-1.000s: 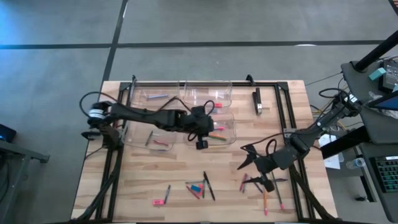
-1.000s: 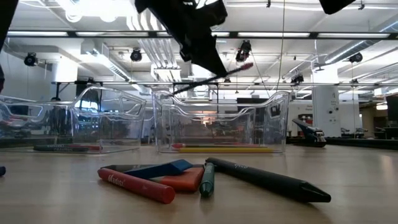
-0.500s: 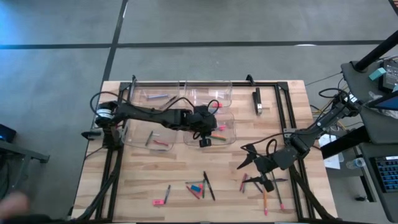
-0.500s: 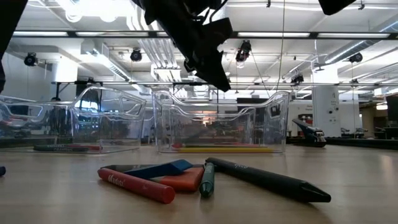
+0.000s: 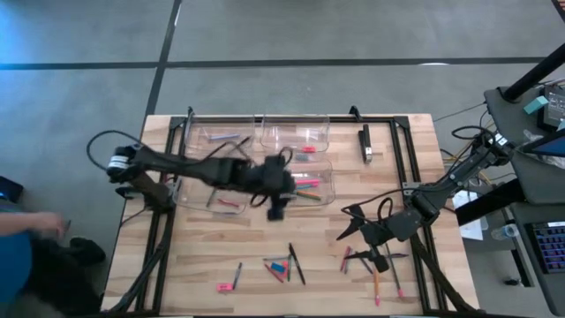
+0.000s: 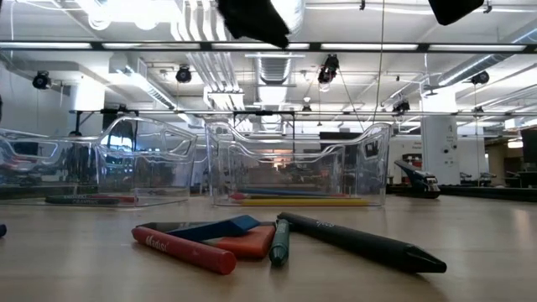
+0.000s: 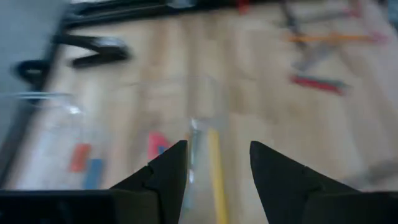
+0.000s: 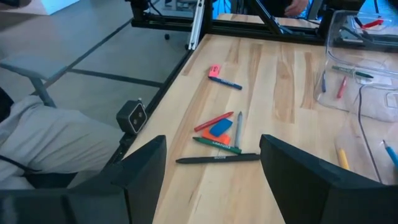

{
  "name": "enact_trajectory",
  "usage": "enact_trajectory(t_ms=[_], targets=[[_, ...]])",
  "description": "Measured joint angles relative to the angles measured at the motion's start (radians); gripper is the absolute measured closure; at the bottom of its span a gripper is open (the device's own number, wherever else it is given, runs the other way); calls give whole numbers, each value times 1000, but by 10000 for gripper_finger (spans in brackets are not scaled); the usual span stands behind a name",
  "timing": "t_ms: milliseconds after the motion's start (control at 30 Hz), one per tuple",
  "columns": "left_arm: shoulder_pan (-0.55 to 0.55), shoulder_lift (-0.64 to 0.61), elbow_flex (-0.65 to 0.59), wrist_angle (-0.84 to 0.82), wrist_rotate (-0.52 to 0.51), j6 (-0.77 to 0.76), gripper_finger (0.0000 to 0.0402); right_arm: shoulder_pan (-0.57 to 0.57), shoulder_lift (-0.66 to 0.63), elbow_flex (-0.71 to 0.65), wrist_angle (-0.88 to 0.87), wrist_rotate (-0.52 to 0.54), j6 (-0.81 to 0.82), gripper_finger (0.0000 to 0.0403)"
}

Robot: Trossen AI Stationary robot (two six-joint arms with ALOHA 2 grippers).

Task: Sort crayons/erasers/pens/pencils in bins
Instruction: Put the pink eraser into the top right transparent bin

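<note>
Four clear bins [image 5: 205, 190] in a two-by-two block at the worktop's [image 5: 238, 238] twelve o'clock.

Left jaws [image 5: 275, 205] spread and empty, the yellow pencil [image 7: 216, 177] in the bin below the gap; right jaws [image 5: 351, 225] spread and empty at four o'clock, loose sticks [image 5: 375, 265] beside them.

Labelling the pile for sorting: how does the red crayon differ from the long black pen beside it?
The red crayon is shorter and bears printed lettering; the black pen is longer and lettered too, ending in a point. Both lie flat on the table, outside the bins.
</note>
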Motion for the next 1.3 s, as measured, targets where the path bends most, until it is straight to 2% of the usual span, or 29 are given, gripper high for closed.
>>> enact_trajectory(t_ms=[133,400,633,800,933,1133,1300], targets=[[-111,-33,-28,-100,9,-55,242,0,0,-1,1,0,0,156],[-334,-29,-37,-354,9,-323,242,0,0,-1,2,0,6,156],[-476,-26,-63,-433,-1,-548,242,0,0,-3,5,0,19,156],[-566,-26,-155,-425,9,-725,242,0,0,-7,6,0,29,156],[-627,-26,-243,-318,51,-855,242,0,0,-11,6,0,29,156],[-691,-26,-368,-64,55,-930,242,0,0,-11,14,0,29,156],[-717,-12,-415,-19,52,-991,242,0,0,-17,23,0,30,156]])
